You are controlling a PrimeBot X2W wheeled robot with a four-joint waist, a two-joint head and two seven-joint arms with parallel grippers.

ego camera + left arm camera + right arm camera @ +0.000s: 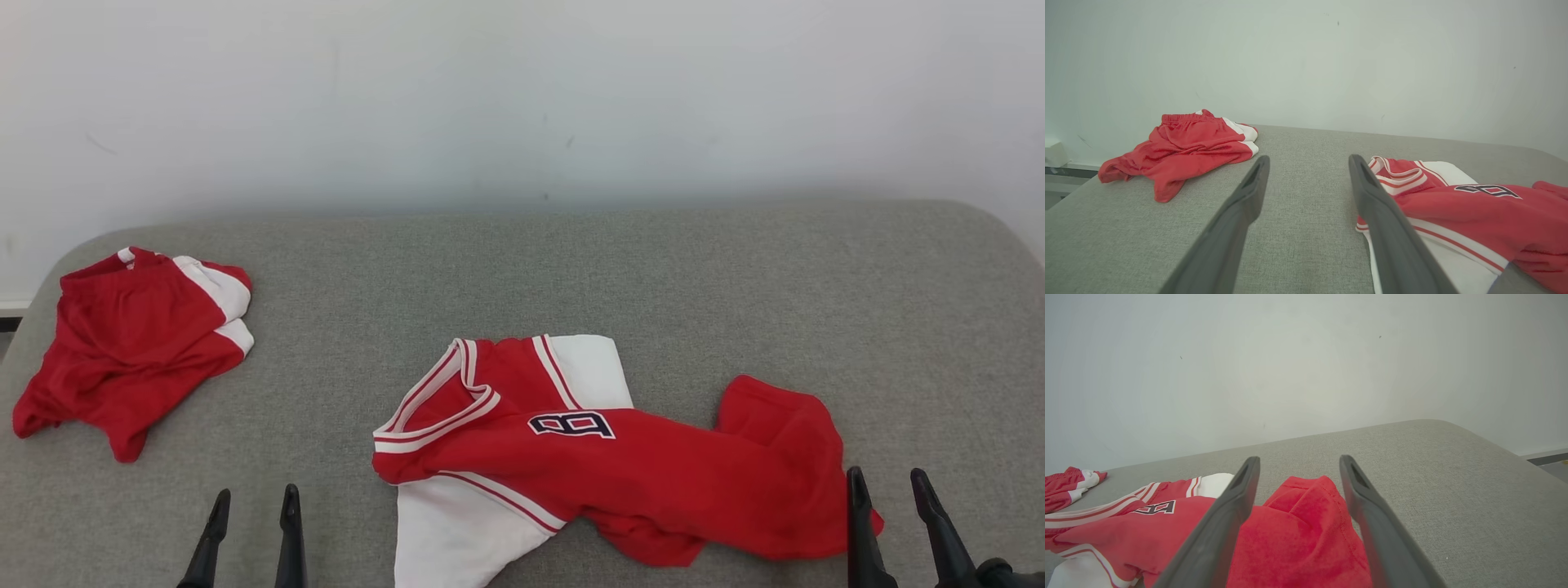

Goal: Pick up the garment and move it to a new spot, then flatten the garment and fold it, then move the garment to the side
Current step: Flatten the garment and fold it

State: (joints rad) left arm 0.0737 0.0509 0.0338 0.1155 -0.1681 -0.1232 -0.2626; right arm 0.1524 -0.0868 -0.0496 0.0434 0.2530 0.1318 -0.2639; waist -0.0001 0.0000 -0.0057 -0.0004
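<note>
far left on the grey padded surface (571, 261) lay a crumpled pair of red shorts (131, 351) w/ white side panels, near the back-left corner and well apart from the rest. next over, at the lower left of the head view, the l gripper (255, 490) pointed away from the robot w/ its fingers spread wide, nothing btwn them, only bare grey surface ahead. just right of it was the jersey (620, 465), red w/ white side panels, lying sideways and rumpled in the middle of the surface: striped v-neck end toward the l gripper, near its right finger but apart from it, dark number patch facing up, hem end running off to the right. at that hem end was the r gripper (887, 471), fingers also wide apart and not pinching anything. in the r wrist view the bunched red hem sat btwn and under the two fingers; couldn't tell if they touched the cloth. right of that, bare grey surface up to its rounded corner.
</note>
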